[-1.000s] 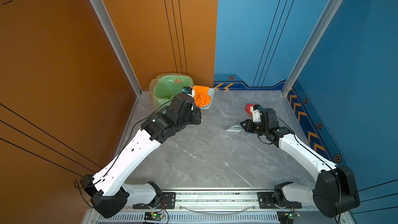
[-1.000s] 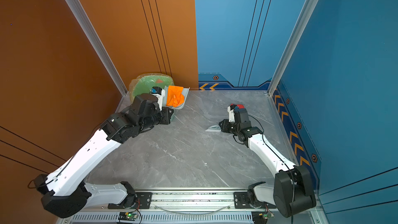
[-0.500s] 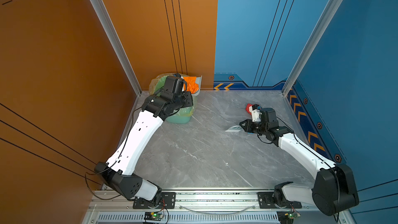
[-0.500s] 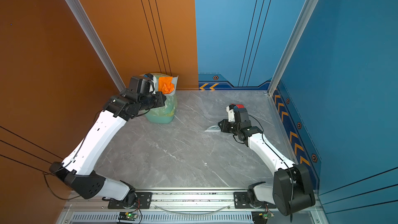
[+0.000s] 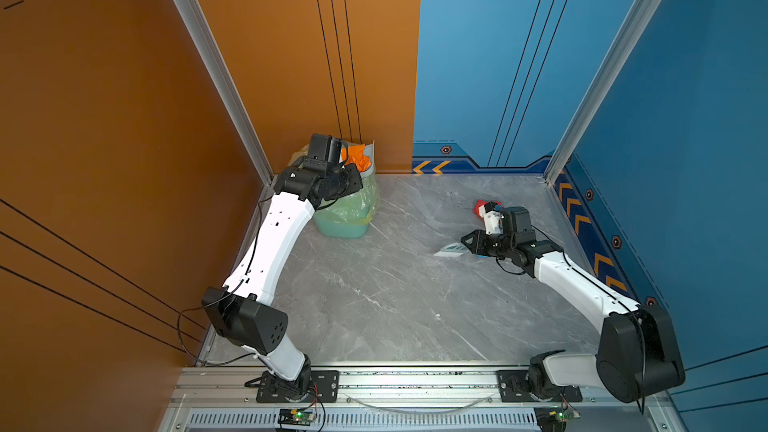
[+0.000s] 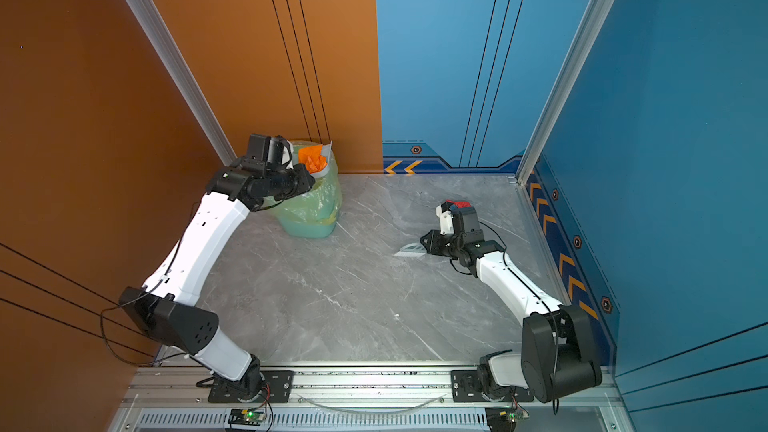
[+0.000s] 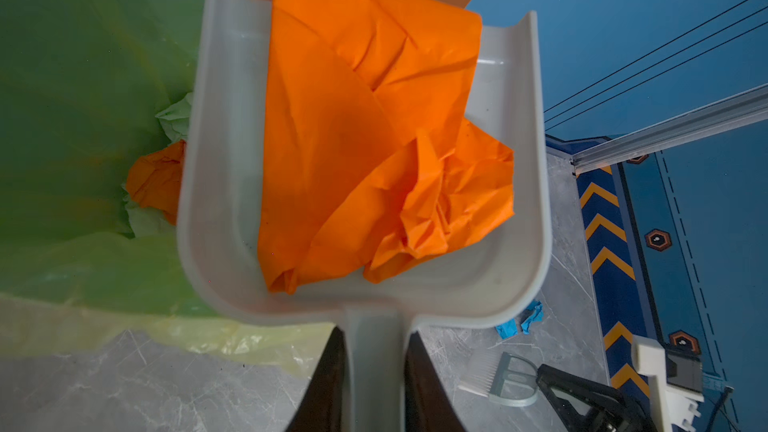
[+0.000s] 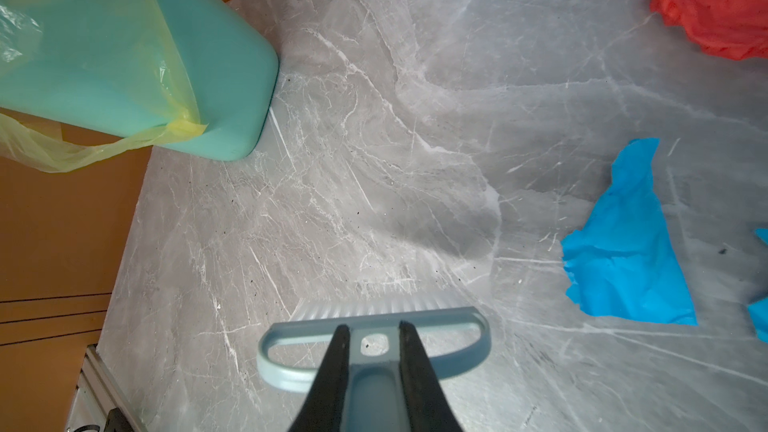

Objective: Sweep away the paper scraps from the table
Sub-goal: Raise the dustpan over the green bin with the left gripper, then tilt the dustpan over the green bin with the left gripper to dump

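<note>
My left gripper [image 7: 374,332] is shut on the handle of the grey dustpan [image 7: 216,201], which is raised over the mouth of the green bag-lined bin [image 5: 349,214]. A large orange paper scrap [image 7: 353,139] lies in the pan; it shows in both top views [image 5: 357,157] [image 6: 311,157]. Inside the bin lie an orange wad [image 7: 153,180] and a pale green one [image 7: 176,118]. My right gripper [image 8: 372,328] is shut on the brush [image 8: 457,322], whose bristles hang a little above the table [image 5: 395,305]. A red scrap [image 8: 715,2] and a bright blue scrap [image 8: 623,243] lie on the table beside it.
The bin stands in the back left corner against the orange wall. Aluminium rails [image 5: 415,380] edge the table at the front, where both arm bases are mounted. The blue wall with chevrons [image 5: 598,243] runs close behind the right arm.
The left arm has carried the dustpan with the orange paper from beside the bin over its mouth. The right arm and brush have stayed in place.
</note>
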Controlling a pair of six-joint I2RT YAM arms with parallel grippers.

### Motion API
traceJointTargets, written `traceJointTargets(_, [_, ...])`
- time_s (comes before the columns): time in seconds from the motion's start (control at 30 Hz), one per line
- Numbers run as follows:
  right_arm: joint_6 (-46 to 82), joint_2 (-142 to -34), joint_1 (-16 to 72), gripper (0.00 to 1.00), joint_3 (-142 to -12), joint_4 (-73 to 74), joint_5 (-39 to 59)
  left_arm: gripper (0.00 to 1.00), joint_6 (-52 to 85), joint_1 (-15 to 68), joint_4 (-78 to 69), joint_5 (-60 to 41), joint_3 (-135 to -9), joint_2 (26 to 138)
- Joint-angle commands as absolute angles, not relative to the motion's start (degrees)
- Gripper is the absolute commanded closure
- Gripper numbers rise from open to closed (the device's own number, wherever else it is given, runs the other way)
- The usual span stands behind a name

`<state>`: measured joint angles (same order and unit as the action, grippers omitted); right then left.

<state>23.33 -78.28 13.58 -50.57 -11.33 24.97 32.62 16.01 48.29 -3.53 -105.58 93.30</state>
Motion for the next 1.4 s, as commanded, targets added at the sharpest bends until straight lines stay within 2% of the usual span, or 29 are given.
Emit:
traceJointTargets(0.0, [21.9,-79.2,13.0,1.00,-53.4,-14.0,27.0,1.00,34.5,14.8,47.0,-7.1,-106.5,93.7])
traceJointTargets(0.27, [20.8,-78.7,13.3,1.00,-55.6,-17.3,25.4,1.00,44.6,8.4,27.4,-23.0,-93.0,90.9])
traceJointTargets(0.6, [22.6,-74.5,14.3,1.00,-53.1,-16.5,19.6,1.00,52.2,4.1,15.6,-33.7,-88.8,90.4])
traceJointTargets(0.8, [23.6,-71.9,15.2,1.00,-51.2,-16.3,16.2,1.00,55.3,2.7,11.4,-37.5,-86.3,89.3])
traceJointTargets(1.0, [23.7,-70.9,15.8,1.00,-50.5,-16.7,14.2,1.00,63.6,0.9,-0.7,-42.5,-80.6,87.8])
traceJointTargets(1.37, [23.7,-71.5,18.3,1.00,-51.5,-17.2,12.0,1.00,72.8,0.1,-12.5,-45.3,-74.8,87.0])
